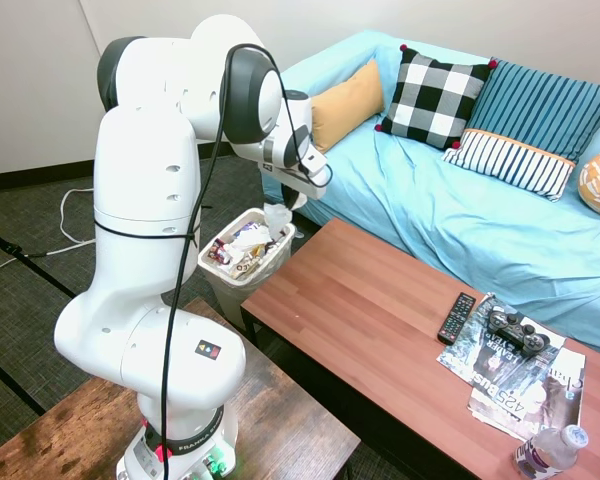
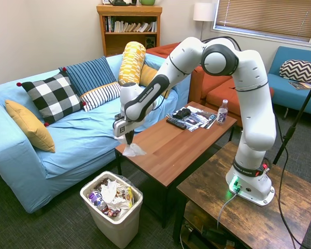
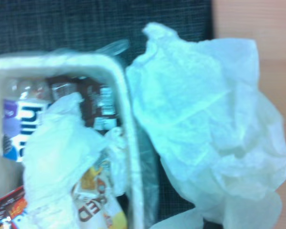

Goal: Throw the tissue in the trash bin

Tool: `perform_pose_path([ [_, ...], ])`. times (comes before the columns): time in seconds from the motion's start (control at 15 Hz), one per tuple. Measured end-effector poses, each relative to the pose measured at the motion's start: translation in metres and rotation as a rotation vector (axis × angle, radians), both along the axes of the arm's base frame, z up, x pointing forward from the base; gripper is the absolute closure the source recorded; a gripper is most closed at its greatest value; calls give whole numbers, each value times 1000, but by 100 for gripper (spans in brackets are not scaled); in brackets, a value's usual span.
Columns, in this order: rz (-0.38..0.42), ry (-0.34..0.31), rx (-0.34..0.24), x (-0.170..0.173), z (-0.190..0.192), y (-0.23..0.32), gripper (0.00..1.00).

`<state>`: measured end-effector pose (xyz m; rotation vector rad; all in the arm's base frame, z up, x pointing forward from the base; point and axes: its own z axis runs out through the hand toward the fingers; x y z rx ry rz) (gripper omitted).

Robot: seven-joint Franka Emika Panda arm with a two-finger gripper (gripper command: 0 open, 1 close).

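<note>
White, crumpled tissue point(image 2: 133, 150) hanging from the gripper point(image 2: 128, 139), fingers clenched on its top fold, above the corner of the wooden tabletop point(image 2: 176, 145). Not yet over the trash bin point(image 2: 119, 220) on the carpet, just beside the tabletop and already full of wrappers. Soft, weightless, easily torn; likely to cling or drift on release. Best pinched at a bunched fold, as here.

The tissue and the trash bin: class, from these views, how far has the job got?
Done: the tissue is off the coffee table, pinched in the gripper. In hand: carrying it; it hangs near the table's end, beside rather than over the trash bin in the wrist view. Left: moving above the bin and releasing.
</note>
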<state>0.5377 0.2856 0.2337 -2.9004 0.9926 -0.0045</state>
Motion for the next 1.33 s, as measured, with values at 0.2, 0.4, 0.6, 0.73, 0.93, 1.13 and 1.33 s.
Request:
perform_pose_path([
  [0.2,72,4,-20,-17,-27,72,100],
  [0.4,110,29,-35,-29,-68,126,100],
  [0.6,122,51,-43,-26,-94,145,100],
  [0.73,130,65,-50,-27,-108,152,0],
  [0.93,139,81,-63,-30,-124,158,0],
  [1.13,134,88,-74,-29,-133,154,0],
  [1.33,131,92,-79,-28,-137,152,0],
])
